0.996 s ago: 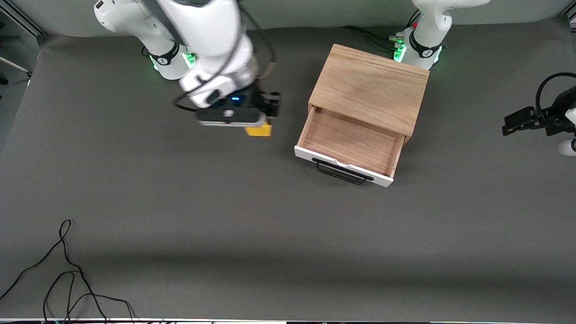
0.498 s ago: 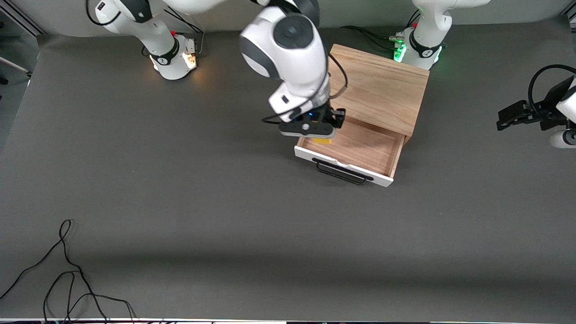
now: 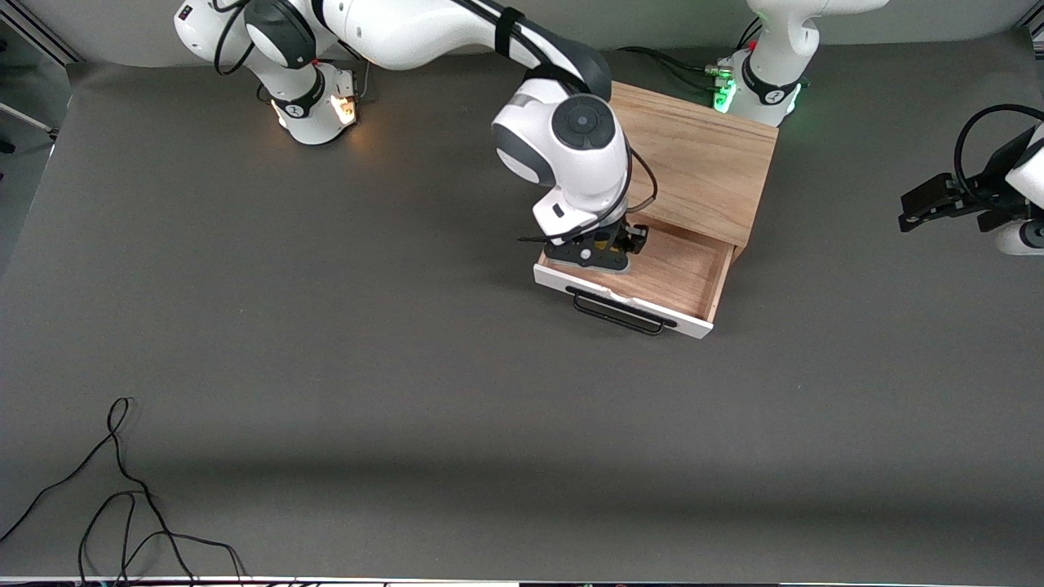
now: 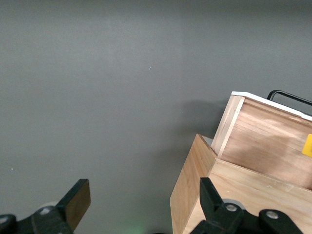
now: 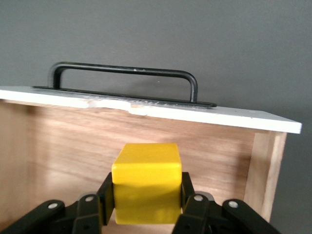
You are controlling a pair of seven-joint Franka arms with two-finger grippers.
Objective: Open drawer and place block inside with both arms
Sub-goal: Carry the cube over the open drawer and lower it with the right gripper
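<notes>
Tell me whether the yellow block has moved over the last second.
Yes. The block, clamped in the right tool, has gone from above the table beside the wooden box toward the left arm's end, into the open drawer.

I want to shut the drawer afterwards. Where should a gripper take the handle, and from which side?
Probably the middle of the black bar handle, approached from above on the front-camera side. The bar runs along the white front panel with a gap between them, letting jaws close across it. The left gripper waits open off the drawer's end; the right gripper holds the block inside.
</notes>
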